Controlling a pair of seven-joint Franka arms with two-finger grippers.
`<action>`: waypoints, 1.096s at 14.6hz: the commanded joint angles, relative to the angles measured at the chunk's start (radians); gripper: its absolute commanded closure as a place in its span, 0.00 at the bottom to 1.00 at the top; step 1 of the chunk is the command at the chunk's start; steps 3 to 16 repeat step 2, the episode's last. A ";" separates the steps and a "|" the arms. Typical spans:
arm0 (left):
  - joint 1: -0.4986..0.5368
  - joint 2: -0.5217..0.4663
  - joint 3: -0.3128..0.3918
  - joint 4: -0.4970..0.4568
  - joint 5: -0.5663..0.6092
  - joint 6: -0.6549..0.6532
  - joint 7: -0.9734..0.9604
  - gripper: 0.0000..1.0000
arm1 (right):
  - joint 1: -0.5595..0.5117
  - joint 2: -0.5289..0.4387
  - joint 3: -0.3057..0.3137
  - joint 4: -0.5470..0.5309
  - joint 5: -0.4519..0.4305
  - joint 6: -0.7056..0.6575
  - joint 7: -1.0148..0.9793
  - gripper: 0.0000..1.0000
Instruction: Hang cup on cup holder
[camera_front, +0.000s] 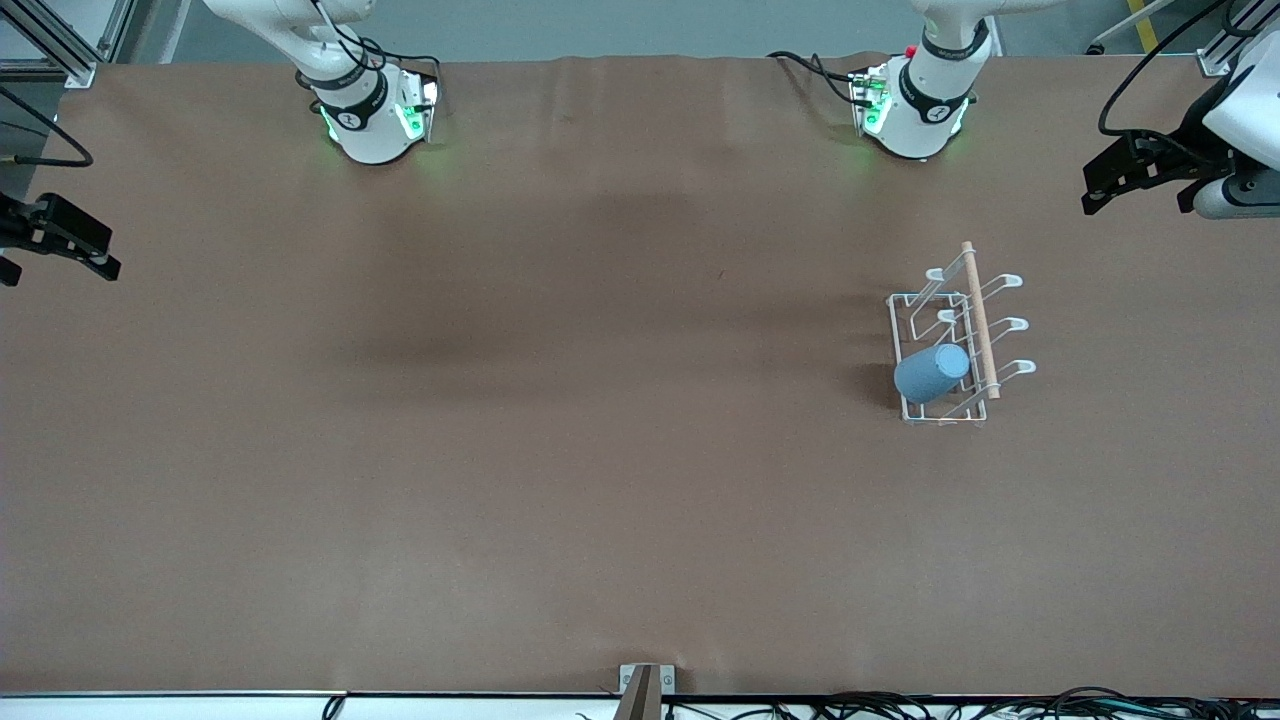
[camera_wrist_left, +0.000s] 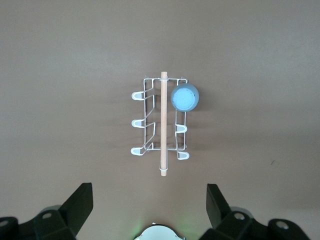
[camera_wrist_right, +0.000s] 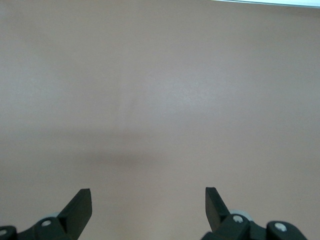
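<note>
The light blue cup (camera_front: 932, 372) hangs bottom-up and tilted on a prong of the white wire cup holder (camera_front: 978, 320). That prong is in the row toward the right arm's end, at the end nearer the front camera. The left wrist view shows the cup (camera_wrist_left: 184, 97) and the cup holder (camera_wrist_left: 163, 125) from above. My left gripper (camera_front: 1100, 190) is open and empty, raised over the left arm's end of the table; its jaws (camera_wrist_left: 148, 200) stand wide apart. My right gripper (camera_front: 55, 265) is open and empty, raised over the right arm's end; its jaws (camera_wrist_right: 148, 200) frame bare table.
The brown table cover (camera_front: 560, 420) shows nothing else on it. A small metal bracket (camera_front: 646, 685) sits at the table edge nearest the front camera. Cables lie along that edge.
</note>
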 joint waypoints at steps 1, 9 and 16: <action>0.000 0.014 -0.003 0.027 -0.011 0.003 0.013 0.00 | -0.005 0.000 0.005 0.002 -0.016 -0.009 -0.012 0.00; 0.000 0.014 -0.003 0.029 -0.011 0.003 0.010 0.00 | -0.004 0.003 0.005 0.001 -0.016 -0.010 -0.013 0.00; 0.000 0.014 -0.003 0.029 -0.011 0.003 0.010 0.00 | -0.004 0.003 0.005 0.001 -0.016 -0.010 -0.013 0.00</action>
